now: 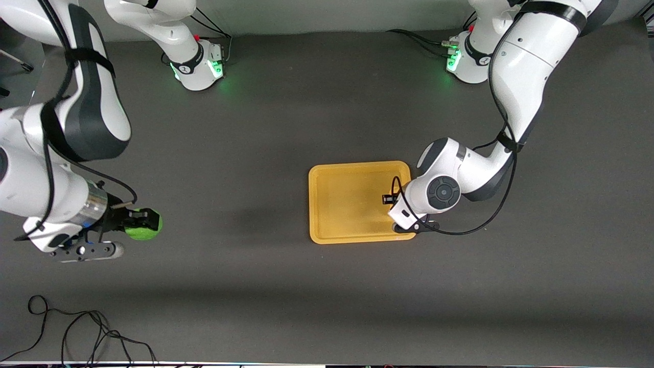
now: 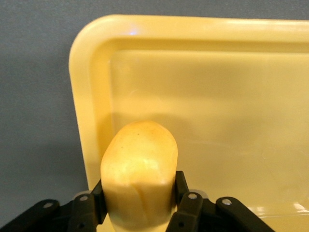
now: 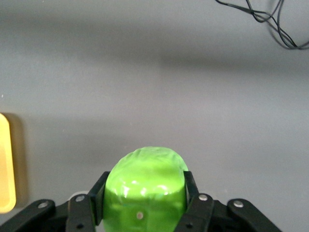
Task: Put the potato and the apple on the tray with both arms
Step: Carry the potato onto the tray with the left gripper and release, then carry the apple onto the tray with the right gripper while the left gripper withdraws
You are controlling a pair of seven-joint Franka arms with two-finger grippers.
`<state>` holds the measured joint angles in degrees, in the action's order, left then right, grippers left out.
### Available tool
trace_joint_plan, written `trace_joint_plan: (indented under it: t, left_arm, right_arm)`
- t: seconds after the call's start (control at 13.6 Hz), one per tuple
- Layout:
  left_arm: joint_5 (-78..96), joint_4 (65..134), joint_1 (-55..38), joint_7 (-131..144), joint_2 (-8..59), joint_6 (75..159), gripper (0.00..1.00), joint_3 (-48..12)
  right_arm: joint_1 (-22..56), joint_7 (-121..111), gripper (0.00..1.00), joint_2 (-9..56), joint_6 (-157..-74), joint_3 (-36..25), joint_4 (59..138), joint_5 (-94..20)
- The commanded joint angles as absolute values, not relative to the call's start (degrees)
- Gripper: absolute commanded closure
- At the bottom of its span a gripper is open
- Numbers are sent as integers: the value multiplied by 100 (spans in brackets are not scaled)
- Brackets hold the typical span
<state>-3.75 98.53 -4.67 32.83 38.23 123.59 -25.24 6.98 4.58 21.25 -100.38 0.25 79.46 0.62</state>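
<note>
Over the tray (image 2: 91, 72) my left gripper (image 2: 140, 203) clamps the potato (image 2: 139, 169); over bare table, my right gripper (image 3: 145, 203) clamps the apple (image 3: 145, 186)

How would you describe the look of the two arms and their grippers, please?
Both arms are glossy white with dark grey joint sections, black cables strapped along them, and green-lit bases. The left gripper and right gripper have black fingers with small silver screws.

Left arm reaches in from its base, elbow bent, wrist turned down; left gripper (image 2: 139, 205) over the tray's (image 1: 327, 204) edge, fingers (image 2: 99, 200) clamped on the potato (image 2: 139, 174).

Right arm folded high; right gripper (image 3: 145, 205) clamped on the apple (image 3: 145, 186) over the worktop (image 1: 255, 281).
</note>
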Motion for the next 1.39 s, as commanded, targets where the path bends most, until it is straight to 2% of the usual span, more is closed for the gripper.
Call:
trace_joint_plan:
  t: [0.0,0.07,0.15,0.44,0.59,0.88,1.03,1.32]
  left_arm:
    - [-475,9984,-483,3393,3761,12357,52,-2479]
    - [-483,9984,-483,3375,3762,12349,12,-2479]
    - [-483,9984,-492,3384,3762,12331,1,-2479]
    - [-483,9897,-308,3349,3578,12218,0,-2479]
    - [-510,9722,86,3235,3201,11579,0,-2479]
    - [-781,9694,965,1875,2085,10602,0,-2461]
    - [-835,9694,1457,1190,1628,10442,0,-2470]
    - [-634,9712,1985,-270,801,10029,0,-2461]
  right_arm:
    - [729,501,67,1461,-10089,0,8751,-9]
    - [729,518,67,1268,-10107,0,9032,-26]
    - [729,519,67,1074,-10142,0,9287,-26]
    - [738,536,67,300,-10616,-9,10396,-35]
    - [834,920,67,299,-10635,52,10424,-35]
    - [2018,2422,68,657,-11143,35,10293,-18]
    - [2686,3038,69,1297,-11232,44,9611,18]
    - [3777,4821,71,3089,-10927,44,7309,70]
